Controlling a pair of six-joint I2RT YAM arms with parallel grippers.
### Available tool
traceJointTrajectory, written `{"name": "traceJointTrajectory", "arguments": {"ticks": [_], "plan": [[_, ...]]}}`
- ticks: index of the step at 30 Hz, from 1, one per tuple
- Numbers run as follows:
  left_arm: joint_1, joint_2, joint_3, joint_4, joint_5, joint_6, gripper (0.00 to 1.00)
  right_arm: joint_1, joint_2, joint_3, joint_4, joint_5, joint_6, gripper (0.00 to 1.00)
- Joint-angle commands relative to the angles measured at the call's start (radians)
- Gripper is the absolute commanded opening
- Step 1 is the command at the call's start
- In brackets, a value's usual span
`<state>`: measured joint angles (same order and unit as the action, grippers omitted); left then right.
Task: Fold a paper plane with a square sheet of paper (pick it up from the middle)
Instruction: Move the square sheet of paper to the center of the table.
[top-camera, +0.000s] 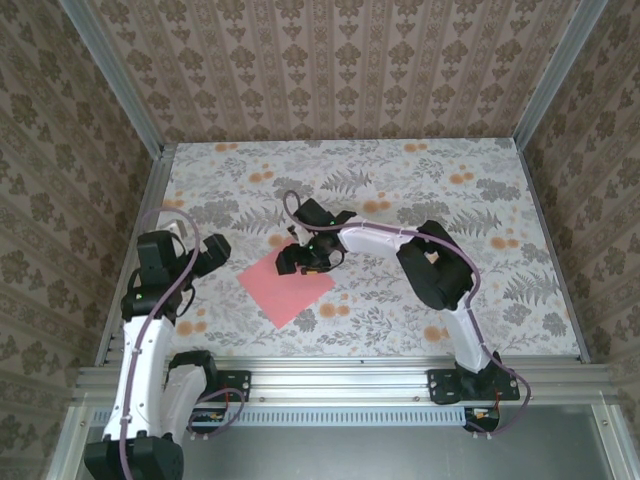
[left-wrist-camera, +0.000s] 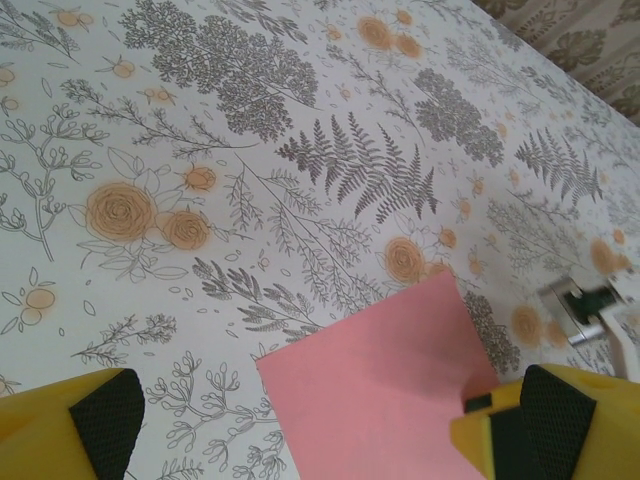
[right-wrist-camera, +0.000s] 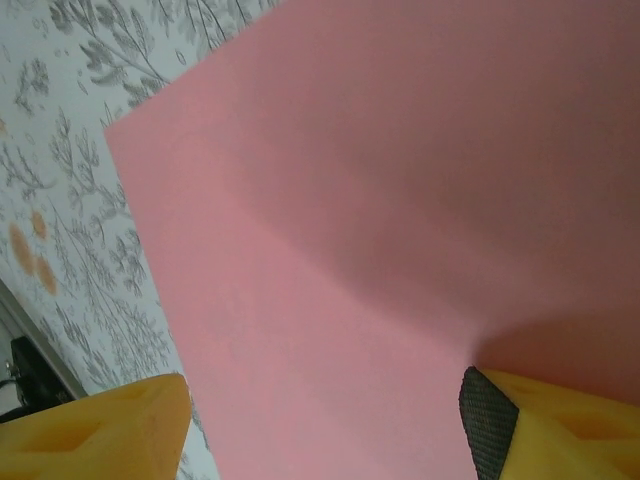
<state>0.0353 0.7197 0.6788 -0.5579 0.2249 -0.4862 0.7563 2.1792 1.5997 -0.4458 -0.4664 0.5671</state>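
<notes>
The square sheet of paper (top-camera: 285, 286) is salmon pink and lies on the flowered table as a diamond, in front of the arm bases. My right gripper (top-camera: 306, 258) hangs over its far corner. In the right wrist view the sheet (right-wrist-camera: 360, 200) spreads under my right gripper (right-wrist-camera: 320, 430); the jaws stand apart, the right pad (right-wrist-camera: 487, 425) presses on the paper, and a soft ridge rises from it. My left gripper (top-camera: 207, 256) waits open just left of the sheet. In its own view my left gripper (left-wrist-camera: 320, 430) frames the sheet's left corner (left-wrist-camera: 380, 380).
The flowered tablecloth (top-camera: 400, 180) runs to papered walls at the back and both sides, with aluminium rails (top-camera: 340, 378) along the near edge. The right arm's elbow (top-camera: 440, 265) stands right of the sheet, and the left arm (top-camera: 150, 300) rises at the near left.
</notes>
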Motion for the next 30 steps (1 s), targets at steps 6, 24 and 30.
{"name": "traceJointTrajectory", "arguments": {"ticks": [6, 24, 30], "plan": [[0.006, -0.015, -0.023, -0.017, 0.041, -0.015, 1.00, 0.005, 0.139, 0.202, -0.195, 0.090, -0.059, 0.75], [-0.181, 0.096, -0.054, 0.112, 0.018, -0.107, 1.00, -0.209, -0.113, -0.173, -0.119, 0.256, -0.030, 0.72], [-0.320, 0.156, -0.028, 0.124, -0.058, -0.112, 1.00, -0.305, -0.222, -0.269, -0.174, 0.325, -0.103, 0.72]]}}
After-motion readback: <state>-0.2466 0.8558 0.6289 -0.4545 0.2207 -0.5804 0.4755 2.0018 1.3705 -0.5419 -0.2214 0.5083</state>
